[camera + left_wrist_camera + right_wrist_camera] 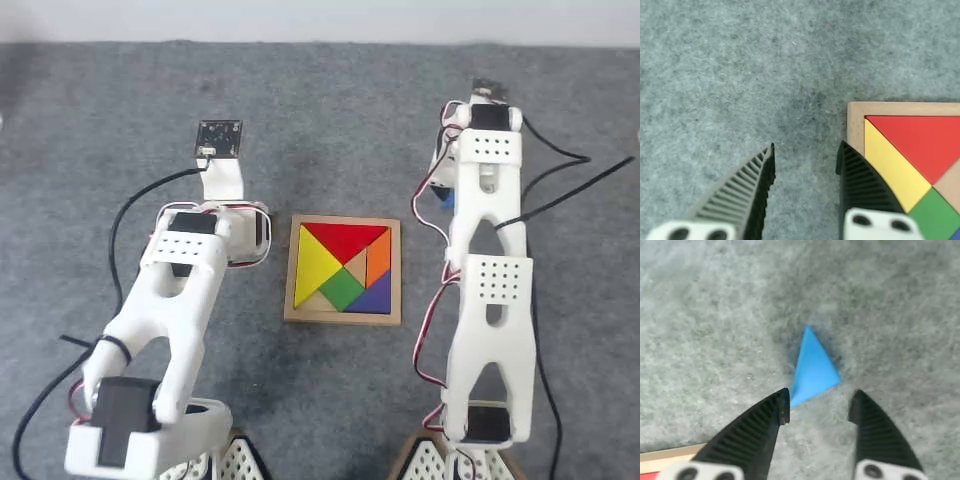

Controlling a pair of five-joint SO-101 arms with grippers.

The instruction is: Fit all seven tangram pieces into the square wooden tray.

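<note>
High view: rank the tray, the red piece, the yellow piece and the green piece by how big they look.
1. tray
2. red piece and yellow piece: they look about alike, so I won't rank them against each other
3. green piece
</note>
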